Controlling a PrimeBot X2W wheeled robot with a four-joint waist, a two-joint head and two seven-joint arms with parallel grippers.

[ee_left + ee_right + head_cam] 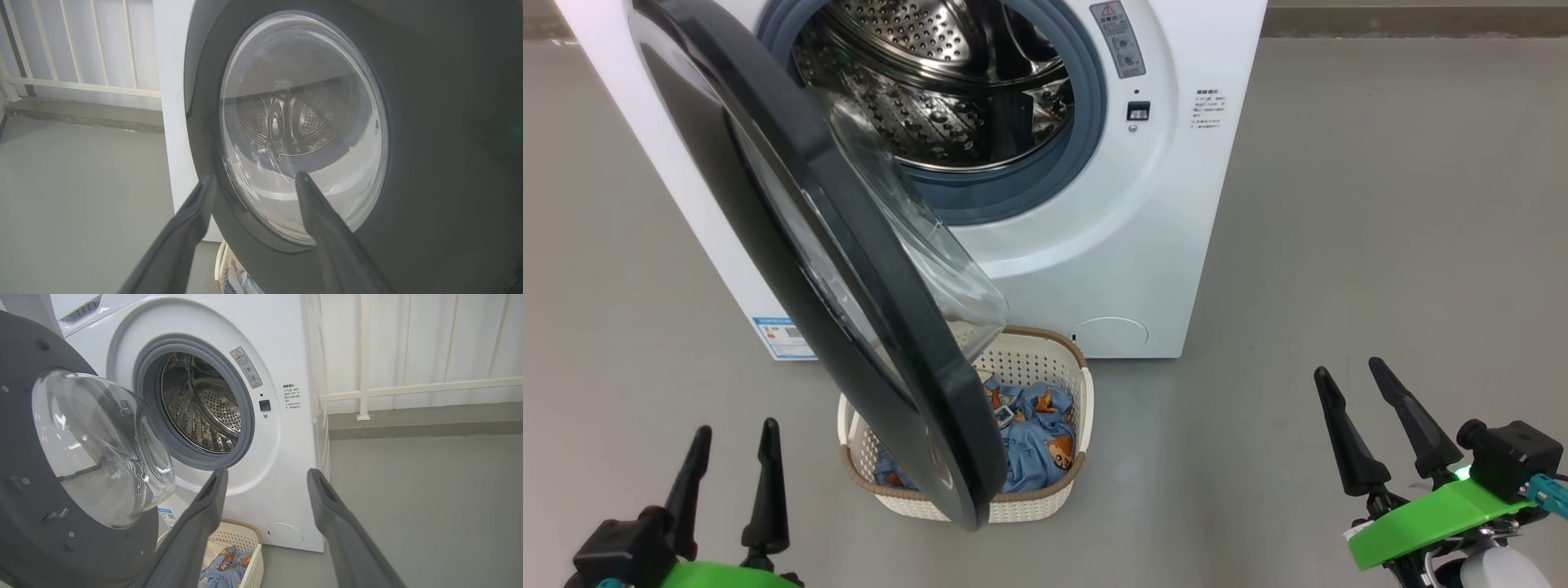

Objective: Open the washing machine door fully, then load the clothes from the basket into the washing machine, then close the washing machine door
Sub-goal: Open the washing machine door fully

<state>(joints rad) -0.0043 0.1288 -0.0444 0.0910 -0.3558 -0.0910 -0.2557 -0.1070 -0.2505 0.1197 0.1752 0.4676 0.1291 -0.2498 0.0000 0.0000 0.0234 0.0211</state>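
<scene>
nearest, both hands sit low at the front of the head view, over grey floor [1339, 245]. the left hand [735, 430] is released, its two dark fingers spread and holding nothing. the right hand [1347, 367] is likewise released and empty, well apart from everything on the far right. as far as the head view tells, neither touches the door.

a little further out, between them, the basket [1045, 508] stands on the floor just in front of the machine. the clothes [1037, 445] lie inside it, blue fabric with orange prints uppermost. the washing machine door [882, 310] hangs only partly swung out on its left-side hinge. its lower edge reaches over the left part of the basket and hides some of the load. in the left wrist view the door's glossy outer face and window lie straight ahead of the left hand's fingers.

beyond, the washing machine [1094, 269] shows its steel drum [931, 82], with no garment in the part that shows.

so i judge the first step is in hand: the door is not fully open. the next move probably calls for the right hand to press the door's inner face, or the left hand to catch its free edge, and swing it wide to the left. that would clear the basket before any garment is picked, and it needs care not to knock the basket.
</scene>
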